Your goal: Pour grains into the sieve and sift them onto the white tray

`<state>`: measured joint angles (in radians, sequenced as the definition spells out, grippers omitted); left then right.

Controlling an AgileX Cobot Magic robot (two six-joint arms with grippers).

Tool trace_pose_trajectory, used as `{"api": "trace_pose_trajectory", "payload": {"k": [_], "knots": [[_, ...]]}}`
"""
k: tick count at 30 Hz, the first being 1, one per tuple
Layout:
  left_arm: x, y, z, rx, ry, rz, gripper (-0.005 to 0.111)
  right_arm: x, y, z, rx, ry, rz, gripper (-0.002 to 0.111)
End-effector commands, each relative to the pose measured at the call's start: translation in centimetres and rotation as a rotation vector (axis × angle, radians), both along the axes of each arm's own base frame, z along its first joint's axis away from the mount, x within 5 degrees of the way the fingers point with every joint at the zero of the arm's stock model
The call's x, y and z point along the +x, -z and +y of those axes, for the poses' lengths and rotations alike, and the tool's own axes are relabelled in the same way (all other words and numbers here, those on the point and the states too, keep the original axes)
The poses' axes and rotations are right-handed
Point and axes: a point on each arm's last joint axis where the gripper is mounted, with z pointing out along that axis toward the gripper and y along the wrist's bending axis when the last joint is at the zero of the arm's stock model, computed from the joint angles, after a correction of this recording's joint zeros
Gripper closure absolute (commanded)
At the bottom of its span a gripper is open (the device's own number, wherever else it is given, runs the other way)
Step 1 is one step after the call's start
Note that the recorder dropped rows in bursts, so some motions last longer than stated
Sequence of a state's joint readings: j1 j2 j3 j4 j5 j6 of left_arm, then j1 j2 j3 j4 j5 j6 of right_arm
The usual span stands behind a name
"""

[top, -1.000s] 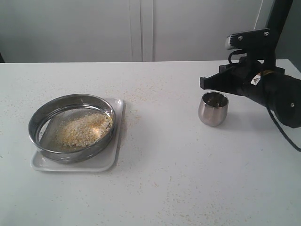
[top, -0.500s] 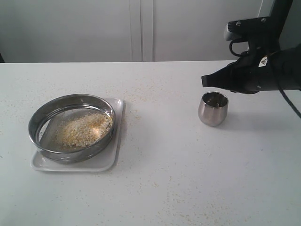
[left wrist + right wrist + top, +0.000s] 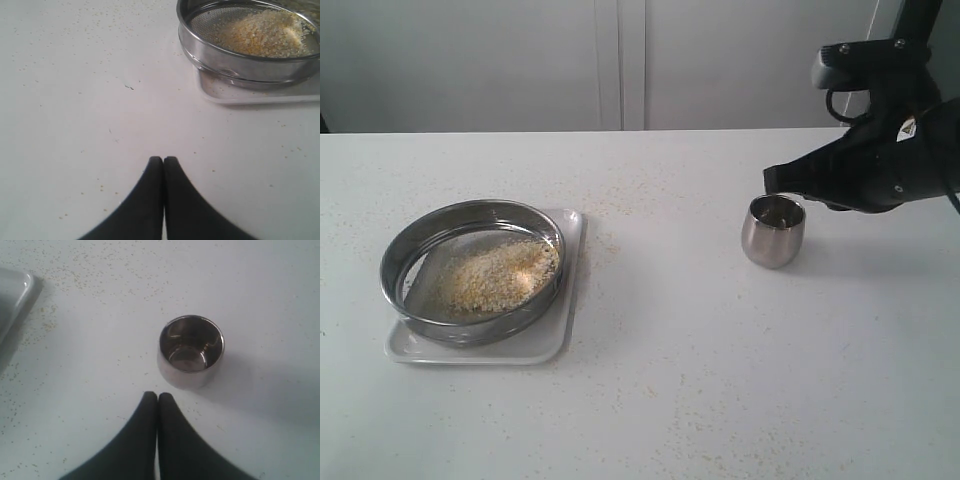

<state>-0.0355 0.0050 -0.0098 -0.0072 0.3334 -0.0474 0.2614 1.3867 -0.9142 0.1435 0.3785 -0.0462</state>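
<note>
sitting on the flat white rectangular tray (image 3: 545, 345) at the exterior view's left, the wide shiny steel sieve (image 3: 460, 322) holds golden-whitish grains (image 3: 495, 275), well apart from the right gripper (image 3: 770, 182). left wrist view: the left gripper (image 3: 163, 161), pressed together, is nearer, with the sieve ahead of it. right wrist view: fingers pressed together above the empty small steel cup (image 3: 191, 350).

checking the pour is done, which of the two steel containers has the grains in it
The wide sieve on the white tray; grains lie on its mesh. The small cup looks empty.

Closed tool (image 3: 158, 396) hangs beside empty steel cup (image 3: 190, 351).
</note>
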Motion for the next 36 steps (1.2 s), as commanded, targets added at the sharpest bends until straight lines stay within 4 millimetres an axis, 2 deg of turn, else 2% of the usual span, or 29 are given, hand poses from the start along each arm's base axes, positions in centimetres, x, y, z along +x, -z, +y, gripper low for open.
{"api": "trace_pose_trajectory", "payload": {"k": [1, 4, 10, 17, 25, 36], "knots": [[-0.1, 0.4, 0.0, -0.005, -0.002, 0.014, 0.107, -0.1, -0.1, -1.7, 0.022, 0.081, 0.048, 0.108], [-0.1, 0.4, 0.0, -0.005, -0.002, 0.014, 0.107, -0.3, 0.1, -3.0, 0.019, 0.125, 0.101, 0.108], [-0.1, 0.4, 0.0, -0.005, -0.002, 0.014, 0.107, -1.5, -0.7, -4.2, 0.004, 0.146, 0.142, 0.108], [-0.1, 0.4, 0.0, -0.005, -0.002, 0.014, 0.107, -3.5, -1.2, -4.6, -0.035, 0.133, 0.168, 0.108], [-0.1, 0.4, 0.0, -0.005, -0.002, 0.014, 0.107, -5.9, -0.2, -4.8, -0.04, 0.133, 0.205, 0.108], [-0.1, 0.4, 0.0, -0.005, -0.002, 0.014, 0.107, -7.8, -0.6, -5.1, -0.009, 0.17, 0.187, 0.108]]}}
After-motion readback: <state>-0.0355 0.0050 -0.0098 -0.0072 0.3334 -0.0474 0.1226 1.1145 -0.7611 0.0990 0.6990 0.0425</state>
